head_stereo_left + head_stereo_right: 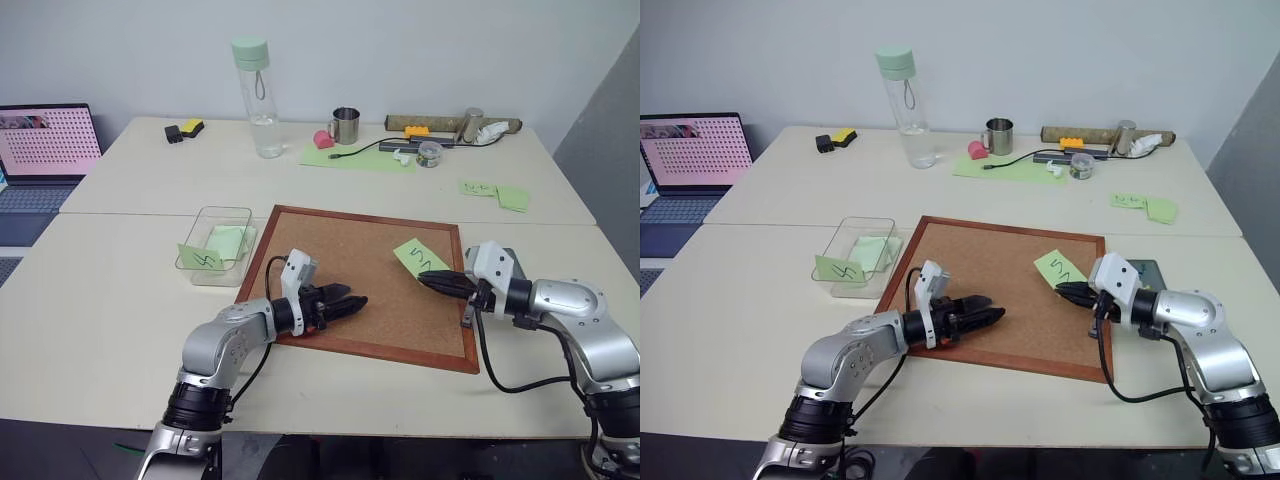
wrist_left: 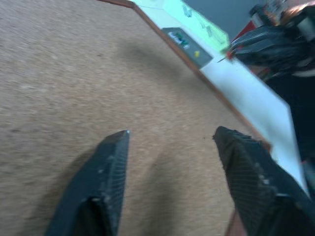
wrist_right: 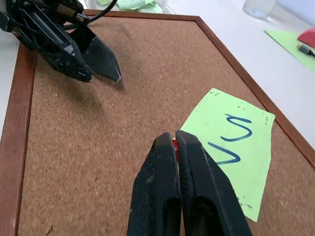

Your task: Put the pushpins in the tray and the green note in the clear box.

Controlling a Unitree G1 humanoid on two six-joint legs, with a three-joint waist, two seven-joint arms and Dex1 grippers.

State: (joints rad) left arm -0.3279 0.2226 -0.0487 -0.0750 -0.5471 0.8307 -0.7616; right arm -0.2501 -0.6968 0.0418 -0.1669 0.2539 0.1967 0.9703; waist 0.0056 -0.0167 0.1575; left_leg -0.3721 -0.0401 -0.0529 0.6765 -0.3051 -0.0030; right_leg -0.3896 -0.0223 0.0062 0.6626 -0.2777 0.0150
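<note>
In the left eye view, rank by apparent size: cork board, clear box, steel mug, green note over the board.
1. cork board
2. clear box
3. green note and steel mug: too close to rank, and the mug stands farther from the camera.

The clear box (image 1: pixel 217 245) sits left of the cork board (image 1: pixel 360 290); the tray (image 1: pixel 1145 272) lies right of it.

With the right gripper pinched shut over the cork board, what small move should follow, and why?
Probably keep the right gripper over the cork board, let the left one take what it holds, and then open it. Something red, likely a pushpin, shows between its shut fingertips. The green note hangs from the right gripper, off the board.
</note>
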